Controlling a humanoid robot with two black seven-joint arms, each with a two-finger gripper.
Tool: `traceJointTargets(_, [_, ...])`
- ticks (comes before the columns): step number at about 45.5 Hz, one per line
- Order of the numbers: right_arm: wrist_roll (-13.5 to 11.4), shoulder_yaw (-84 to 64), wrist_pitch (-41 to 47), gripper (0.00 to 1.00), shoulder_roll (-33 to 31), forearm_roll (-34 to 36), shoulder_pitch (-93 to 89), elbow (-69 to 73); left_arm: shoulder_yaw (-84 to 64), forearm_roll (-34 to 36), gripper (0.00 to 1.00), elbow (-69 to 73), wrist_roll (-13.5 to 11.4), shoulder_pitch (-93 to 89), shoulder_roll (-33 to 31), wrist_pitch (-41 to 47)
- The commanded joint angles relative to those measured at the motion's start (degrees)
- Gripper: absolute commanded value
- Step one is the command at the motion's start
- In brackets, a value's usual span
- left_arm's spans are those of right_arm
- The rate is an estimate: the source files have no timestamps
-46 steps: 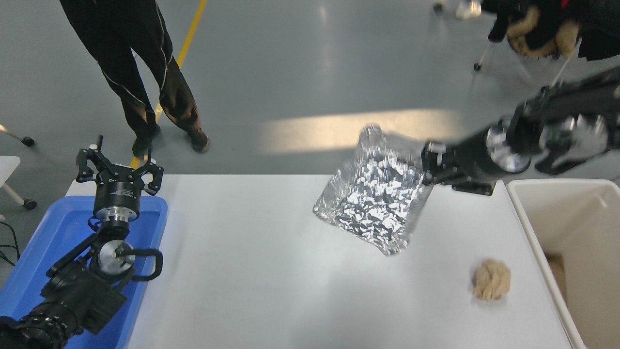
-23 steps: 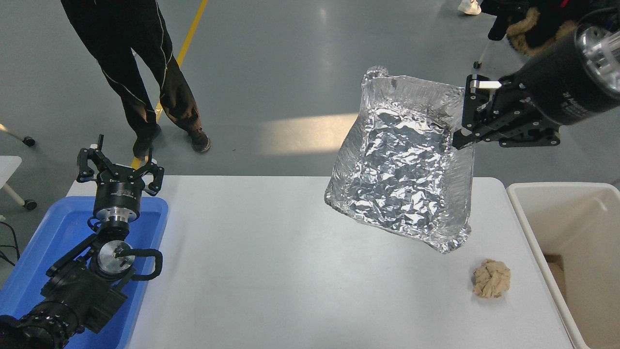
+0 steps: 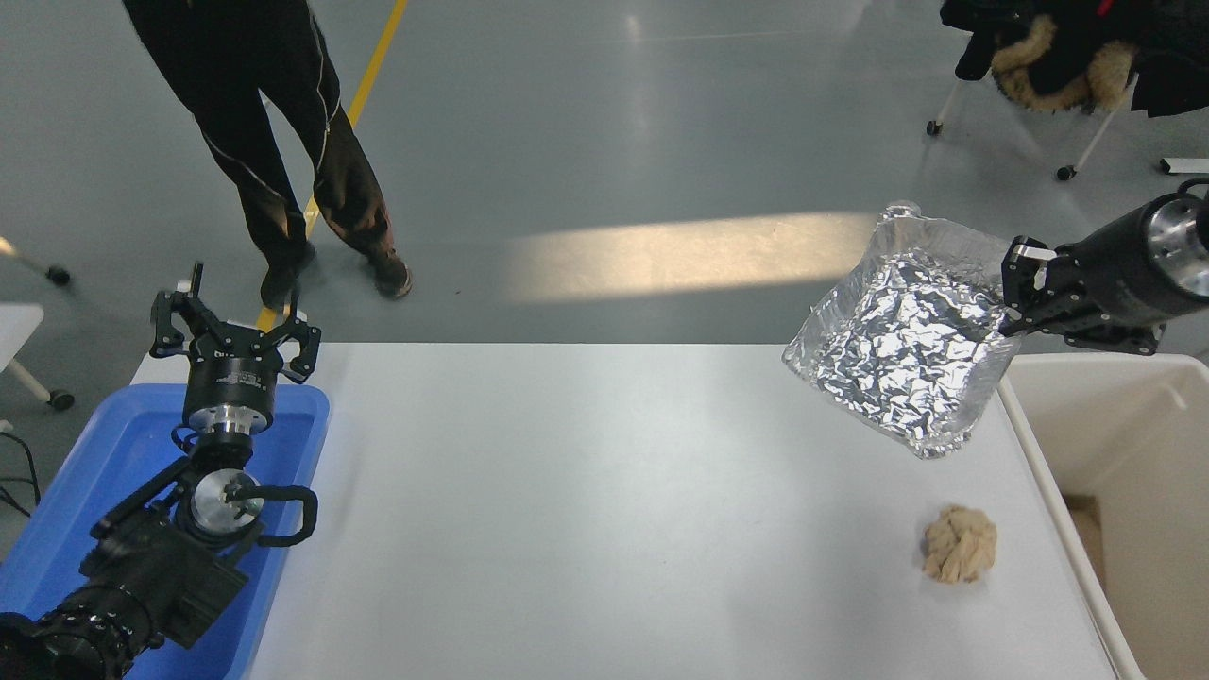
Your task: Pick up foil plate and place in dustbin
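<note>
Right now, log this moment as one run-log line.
right gripper: shut on foil plate | plate: airborne, beside dustbin | left gripper: open, parked over blue tray

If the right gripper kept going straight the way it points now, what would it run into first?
The foil plate itself: the right gripper points toward picture left and already grips its rim. Beyond the plate the way looks free above the table, though depth is unclear.

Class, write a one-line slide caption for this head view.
Right gripper holds the foil plate by its rim above the table's right end, beside the dustbin; left gripper parked.
</note>
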Motion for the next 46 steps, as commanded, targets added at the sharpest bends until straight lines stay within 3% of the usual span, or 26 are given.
traceJointTargets(1, [0.05,3.72,-3.75,0.0,-5.46,7.95,-22.67,-17.52,0.0,-0.01,0.99,0.02,0.0,0.0,0.02,0.08])
traceJointTargets(13, [-0.21,19.63,-3.83,0.0,-10.3,8.21,-48.32,-39.4,0.0,-0.01,0.99,0.02,-0.08,0.0,0.02,0.08])
traceJointTargets(27, [-0.21,46.97,-4.19,0.0,-4.33,7.33,-74.27,-65.86,0.0,-0.01,0.99,0.02,0.0,0.0,0.02,0.08])
traceJointTargets(46, [-0.3,49.88,-12.71,0.0,2.44,7.42,-79.11,-68.34,0.0,-0.01,0.99,0.02,0.0,0.0,0.02,0.08])
